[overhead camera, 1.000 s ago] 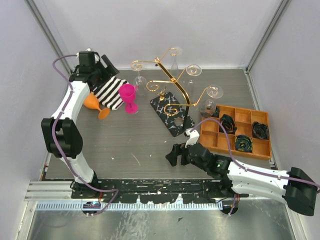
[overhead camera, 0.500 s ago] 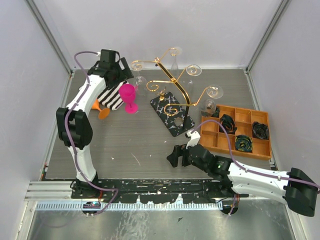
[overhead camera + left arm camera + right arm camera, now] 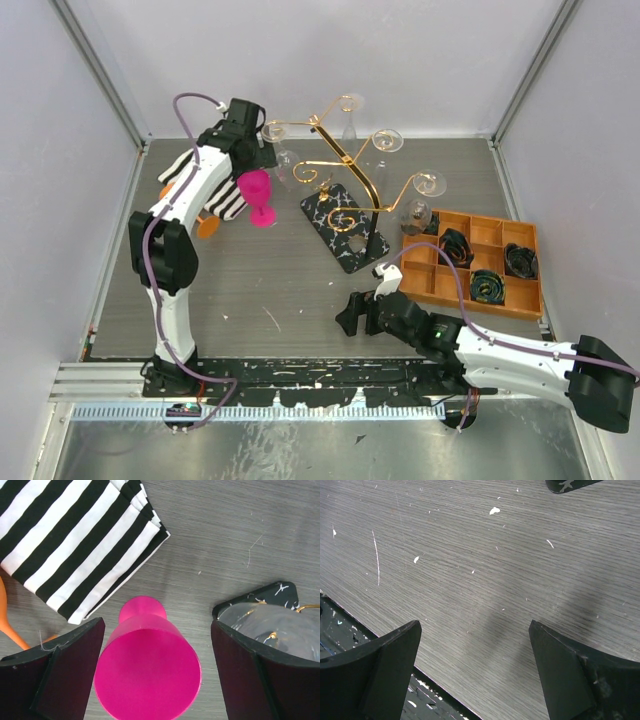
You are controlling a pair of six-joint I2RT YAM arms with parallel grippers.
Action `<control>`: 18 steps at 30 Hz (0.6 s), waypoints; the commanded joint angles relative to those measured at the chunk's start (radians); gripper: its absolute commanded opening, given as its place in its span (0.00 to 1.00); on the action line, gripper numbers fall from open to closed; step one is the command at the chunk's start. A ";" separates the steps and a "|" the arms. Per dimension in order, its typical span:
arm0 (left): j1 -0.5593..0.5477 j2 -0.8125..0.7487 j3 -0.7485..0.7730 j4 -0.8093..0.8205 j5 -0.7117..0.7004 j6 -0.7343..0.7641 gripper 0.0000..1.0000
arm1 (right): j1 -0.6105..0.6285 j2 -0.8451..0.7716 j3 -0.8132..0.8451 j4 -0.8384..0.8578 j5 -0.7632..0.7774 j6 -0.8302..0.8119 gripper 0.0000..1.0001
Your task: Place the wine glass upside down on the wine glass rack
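The left pincer [image 3: 157, 672] is hovering wide above the pink wine glass [image 3: 145, 680]; lowering centred before closing seems best.

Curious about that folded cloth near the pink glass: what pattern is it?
The folded cloth has black-and-white stripes, clearest in the left wrist view.

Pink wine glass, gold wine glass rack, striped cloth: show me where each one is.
pink wine glass [image 3: 147, 680], left wrist view, on its bowl.
wine glass rack [image 3: 345, 228], top external view, on its black marbled base.
striped cloth [image 3: 75, 545], left wrist view, middle of the folded fabric.
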 commanded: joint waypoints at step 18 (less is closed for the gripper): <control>-0.022 -0.008 0.003 -0.094 -0.041 0.085 0.82 | 0.006 0.029 0.000 0.038 0.027 0.024 0.96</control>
